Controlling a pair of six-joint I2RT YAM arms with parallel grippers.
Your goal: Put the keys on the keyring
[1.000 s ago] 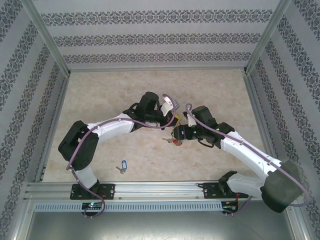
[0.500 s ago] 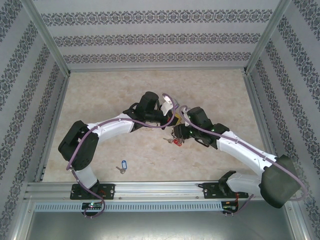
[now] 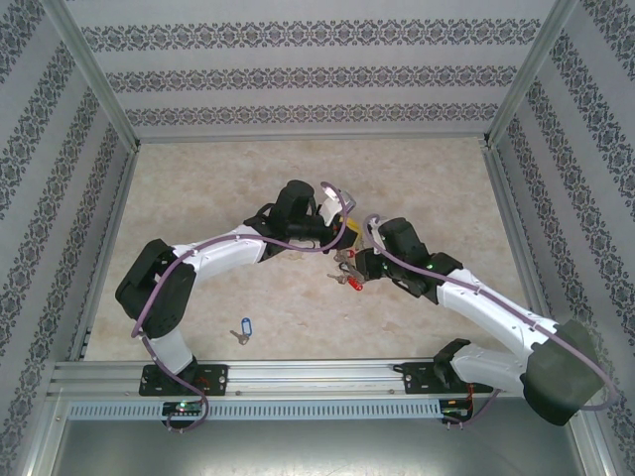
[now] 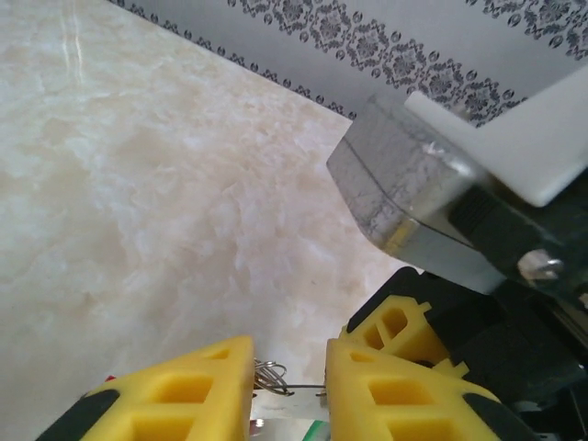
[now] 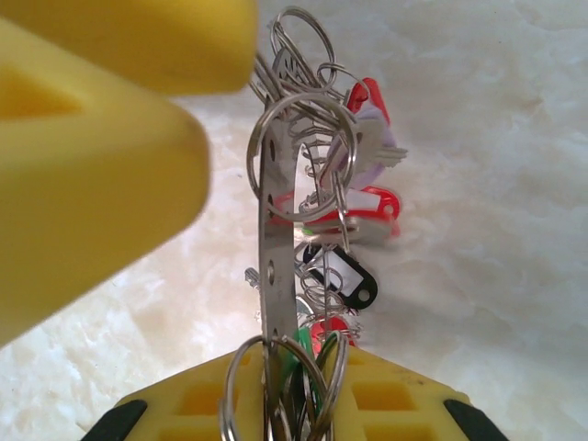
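**Top view.** The left pincer (image 3: 342, 230) and the right pincer (image 3: 355, 262) meet just past the middle of the counter (image 3: 198, 188), with the left at 11 o'clock of the right. The keyring (image 3: 344, 270) sits between them, and a red tag (image 3: 354, 286) shows at its 5 o'clock edge. A key (image 3: 243, 327) with a blue tag lies flat on the counter, well apart, at 8 o'clock of the pincers.

**Left wrist view.** At 6 o'clock the left pincer's yellow fingers (image 4: 184, 395) stand a little apart. A small wire ring (image 4: 271, 375) shows in the gap. Whether either finger touches it cannot be told. A yellow finger (image 4: 390, 326) of the right pincer sits at 4 o'clock, under a grey block (image 4: 404, 197).

**Right wrist view.** The keyring's flat band (image 5: 274, 230) stands upright on edge, running from 12 to 6 o'clock. Its lower end is clamped between the right pincer's closed fingers (image 5: 184, 409). Wire rings threaded through the band carry keys with red, black (image 5: 349, 280) and green (image 5: 299, 354) tags. A blurred finger (image 5: 92, 138) of the left pincer fills 10 o'clock, beside the band's top. Contact there cannot be told.
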